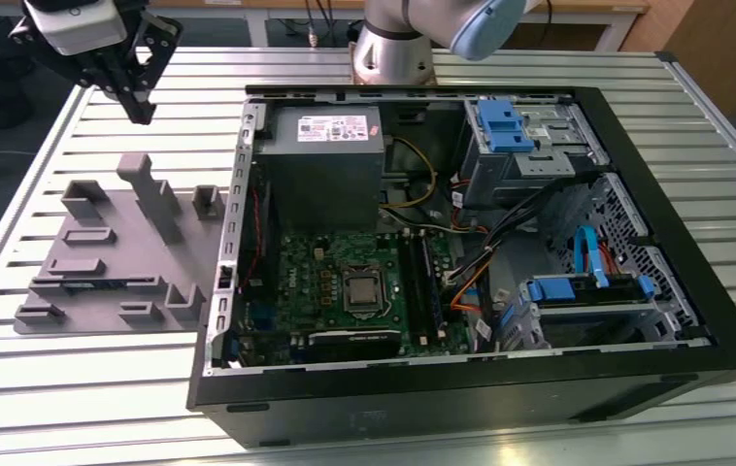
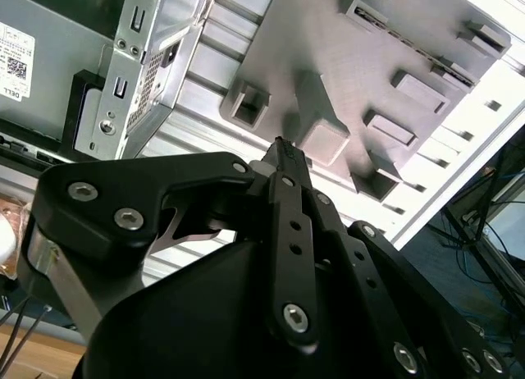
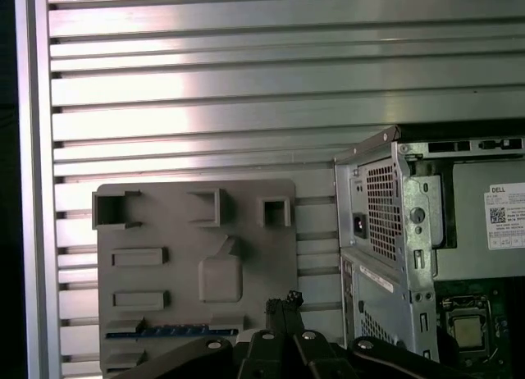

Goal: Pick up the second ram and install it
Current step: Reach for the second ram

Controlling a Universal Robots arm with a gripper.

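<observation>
Step in hand, as I judge it: the approach to the pick, nothing lifted yet; gripper [image 1: 144, 111] hangs raised over the slatted table [image 1: 96, 398], on the exterior view's left of the open computer case [image 1: 472, 393], well apart from the stick and touching nothing; in both wrist views its fingers run together to one tip [image 2: 283, 151] [image 3: 283, 302], so I read them as closed and empty; the second ram [image 3: 172, 333] lies in the grey tray [image 3: 176, 231], set on edge in a long low holder along one side of it, with the tray's upright blocks on its other parts; in the exterior view the same stick [image 1: 99, 284] shows as a thin blue line toward the tray's near side, and the tray [image 1: 116, 218] lies just beside the case wall; look of the stick: narrow, flat, long, dark blue along the exposed edge; chips and contacts too small to make out; it seems to sit straight in its holder, though how deep I cannot tell; the green motherboard [image 1: 329, 262] lies inside the case below the grey power supply [image 1: 322, 155]; whether its memory slots are free I cannot tell; judgement on the next move: a grasp calls for parted fingers, squared to the stick's long edge, then a straight descent between the holder's ends, since a thin board held on edge would tip or bind under a skewed pinch.
</observation>
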